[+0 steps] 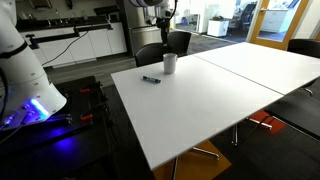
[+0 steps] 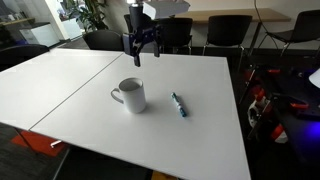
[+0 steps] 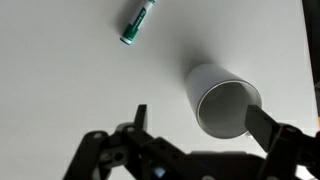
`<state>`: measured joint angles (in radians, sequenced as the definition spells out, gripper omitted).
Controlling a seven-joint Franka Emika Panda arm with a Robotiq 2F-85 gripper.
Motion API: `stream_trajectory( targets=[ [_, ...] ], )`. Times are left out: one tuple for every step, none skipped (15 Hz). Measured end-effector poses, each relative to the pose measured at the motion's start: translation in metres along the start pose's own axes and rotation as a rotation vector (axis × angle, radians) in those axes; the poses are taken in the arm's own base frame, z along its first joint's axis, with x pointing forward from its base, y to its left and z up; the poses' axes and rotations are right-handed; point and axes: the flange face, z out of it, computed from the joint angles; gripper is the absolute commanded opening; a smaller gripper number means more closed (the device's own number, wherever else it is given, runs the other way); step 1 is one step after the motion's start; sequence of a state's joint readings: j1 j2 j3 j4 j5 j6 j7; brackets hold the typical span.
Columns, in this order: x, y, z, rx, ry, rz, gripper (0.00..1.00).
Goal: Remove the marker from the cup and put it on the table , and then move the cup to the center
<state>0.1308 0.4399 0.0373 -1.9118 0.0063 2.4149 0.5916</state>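
The marker (image 2: pixel 179 105), a short dark stick with a teal cap, lies flat on the white table (image 2: pixel 200 140) beside the cup; it also shows in an exterior view (image 1: pixel 151 79) and in the wrist view (image 3: pixel 138 22). The grey-white cup (image 2: pixel 130 95) stands upright with its handle to one side, seen too in an exterior view (image 1: pixel 170 63), and looks empty in the wrist view (image 3: pixel 224 102). My gripper (image 2: pixel 139 50) hangs open and empty well above the table, over the cup; in the wrist view (image 3: pixel 200 122) the cup sits just inside one finger.
Dark chairs (image 2: pixel 176 33) stand along the far table edge. A second white table (image 1: pixel 265 55) joins this one along a seam. My robot base with blue light (image 1: pixel 30 100) stands on a black stand beside the table.
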Motion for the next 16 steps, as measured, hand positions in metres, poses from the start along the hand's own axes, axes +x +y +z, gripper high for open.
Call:
stream_trajectory(
  targets=[
    [0.003,0.0,0.001,0.007,-0.003,-0.013,1.0],
    [0.006,-0.001,0.004,0.013,-0.007,-0.025,1.0],
    [0.009,-0.001,0.007,0.013,-0.011,-0.034,1.0],
    [0.011,-0.002,0.011,0.011,-0.013,-0.035,1.0],
    [0.014,-0.002,0.016,0.008,-0.016,-0.034,1.0],
    [0.016,-0.003,0.022,0.004,-0.019,-0.033,1.0],
    [0.017,-0.003,0.027,0.0,-0.022,-0.033,1.0],
    [0.019,-0.004,0.033,-0.004,-0.025,-0.033,1.0],
    [0.02,-0.005,0.038,-0.008,-0.028,-0.034,1.0],
    [0.021,-0.006,0.043,-0.012,-0.029,-0.035,1.0],
    [0.022,-0.007,0.048,-0.016,-0.029,-0.036,1.0],
    [0.023,-0.009,0.052,-0.02,-0.029,-0.036,1.0],
    [0.025,-0.01,0.055,-0.023,-0.028,-0.037,1.0],
    [0.026,-0.012,0.058,-0.025,-0.027,-0.037,1.0],
    [0.028,-0.013,0.061,-0.027,-0.026,-0.037,1.0],
    [0.028,-0.014,0.064,-0.029,-0.028,-0.038,1.0]
  ],
)
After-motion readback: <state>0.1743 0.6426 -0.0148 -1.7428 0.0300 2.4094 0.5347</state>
